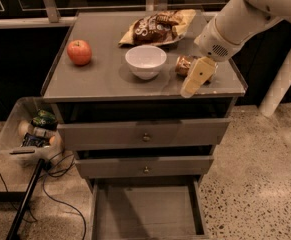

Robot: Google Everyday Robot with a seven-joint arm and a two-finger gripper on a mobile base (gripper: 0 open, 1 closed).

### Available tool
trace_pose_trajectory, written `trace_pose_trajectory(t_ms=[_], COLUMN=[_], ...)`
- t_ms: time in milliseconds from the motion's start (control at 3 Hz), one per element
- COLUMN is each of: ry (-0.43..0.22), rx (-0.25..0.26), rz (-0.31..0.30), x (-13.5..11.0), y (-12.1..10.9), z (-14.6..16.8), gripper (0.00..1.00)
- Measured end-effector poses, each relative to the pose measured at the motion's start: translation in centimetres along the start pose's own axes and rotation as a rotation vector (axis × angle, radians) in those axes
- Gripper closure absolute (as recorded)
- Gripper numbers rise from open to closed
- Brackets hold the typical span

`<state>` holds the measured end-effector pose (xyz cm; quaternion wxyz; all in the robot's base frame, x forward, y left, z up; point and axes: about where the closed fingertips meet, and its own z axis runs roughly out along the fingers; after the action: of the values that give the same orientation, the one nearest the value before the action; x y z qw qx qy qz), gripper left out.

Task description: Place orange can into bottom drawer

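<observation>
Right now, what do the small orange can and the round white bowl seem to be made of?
Small orange-brown can: likely thin metal, glossy; it shows bright glints. Round white bowl: glazed ceramic or plastic; smooth, even, slightly shiny. The cream claw hangs close beside the can.
</observation>
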<state>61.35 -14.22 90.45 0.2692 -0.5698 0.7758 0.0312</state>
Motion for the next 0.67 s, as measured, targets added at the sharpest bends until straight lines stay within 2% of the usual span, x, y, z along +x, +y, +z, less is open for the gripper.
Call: trace_pose_trajectory(t_ms=[333, 667], ry=[-0.044, -0.073], rx=[0.018, 0.048], rz=[-0.014, 0.004], x=[0.9, 2.7], y=[-0.8, -2.4], z=[1.2, 2.5], gripper=[0.0, 0.0])
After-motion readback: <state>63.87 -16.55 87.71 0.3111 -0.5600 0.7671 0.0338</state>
